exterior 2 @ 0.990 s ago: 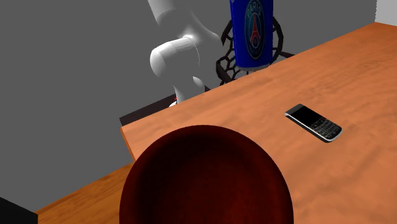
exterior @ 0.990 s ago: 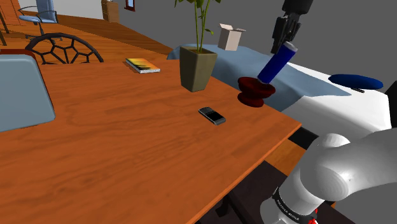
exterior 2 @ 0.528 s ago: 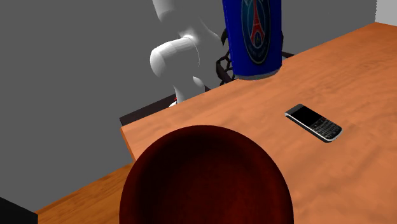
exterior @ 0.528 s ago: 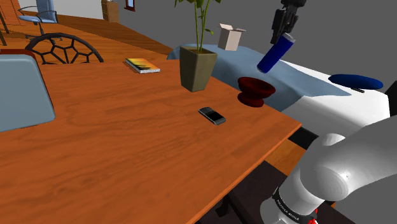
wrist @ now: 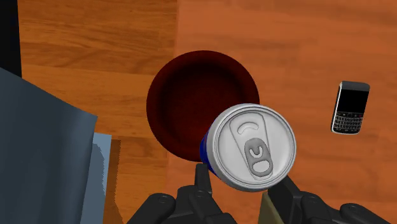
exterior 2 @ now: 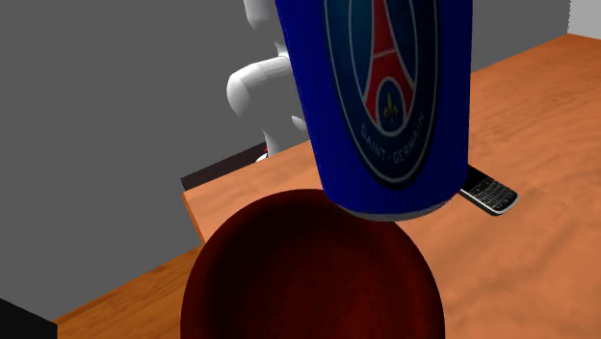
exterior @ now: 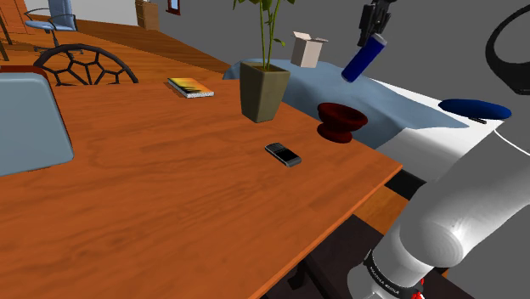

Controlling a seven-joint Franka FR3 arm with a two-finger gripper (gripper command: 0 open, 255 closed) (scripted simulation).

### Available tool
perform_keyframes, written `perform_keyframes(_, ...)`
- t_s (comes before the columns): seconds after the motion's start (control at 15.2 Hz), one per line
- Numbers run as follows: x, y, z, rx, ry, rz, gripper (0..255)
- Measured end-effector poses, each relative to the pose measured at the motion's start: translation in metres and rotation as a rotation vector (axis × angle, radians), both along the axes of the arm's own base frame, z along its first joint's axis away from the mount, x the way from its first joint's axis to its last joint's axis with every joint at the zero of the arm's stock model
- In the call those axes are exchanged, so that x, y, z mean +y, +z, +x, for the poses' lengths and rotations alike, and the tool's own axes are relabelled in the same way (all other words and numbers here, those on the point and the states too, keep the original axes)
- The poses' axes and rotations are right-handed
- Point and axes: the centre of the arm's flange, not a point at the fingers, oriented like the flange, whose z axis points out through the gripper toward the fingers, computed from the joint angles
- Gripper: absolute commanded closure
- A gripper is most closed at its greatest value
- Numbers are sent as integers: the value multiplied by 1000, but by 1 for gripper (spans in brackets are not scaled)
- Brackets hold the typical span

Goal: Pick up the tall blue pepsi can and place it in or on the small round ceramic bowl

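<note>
High over the tabletop's far corner, my gripper is clamped on the upper end of the blue can, one black finger on each side of its silver top. The can hangs tilted, not plumb, well clear of the dark red bowl. That bowl stands close to the tabletop's far edge, near the corner, with the phone lying apart from it toward the middle.

Looking down along the gripper, the can covers one side of the rim of the bowl rather than its middle, so I judge it is not yet centred. I want the can's base over the hollow first, then a slow descent, letting go only once the base is low inside. A tilted tall can dropped from this height would likely topple out, and the edge is close.

Against the frames of a second ago, the can has moved across toward the bowl: its base was in the air short of the bowl, and now it is nearer. In the second exterior view the can looms far larger above the bowl. Bowl and phone have not moved.
</note>
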Motion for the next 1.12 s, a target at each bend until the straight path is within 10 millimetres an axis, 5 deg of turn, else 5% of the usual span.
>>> perform_keyframes(1.12,-11,-80,8,0,2,-2,255)
